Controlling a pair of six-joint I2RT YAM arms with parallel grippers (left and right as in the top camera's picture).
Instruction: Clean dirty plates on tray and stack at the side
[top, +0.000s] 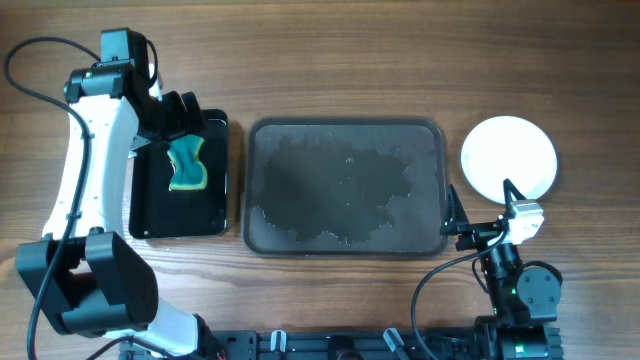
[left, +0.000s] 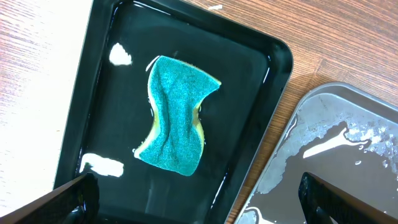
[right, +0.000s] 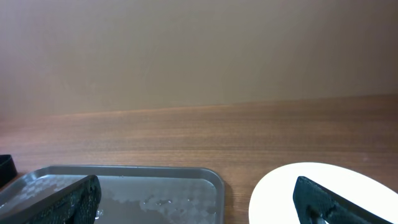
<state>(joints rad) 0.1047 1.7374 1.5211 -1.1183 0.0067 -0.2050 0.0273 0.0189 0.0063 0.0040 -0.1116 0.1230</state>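
The left fingers are spread wide above the teal sponge, which lies in the black tray. Beside it sits the wet grey tray. Right of that, a white plate rests on the tabletop, with the right fingers spread near its edge.

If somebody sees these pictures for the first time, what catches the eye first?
The teal sponge stands out most, lying in the wet black tray at the left, near the open left gripper. In the middle, the grey tray holds only a film of water, and a white plate lies on the table to its right.
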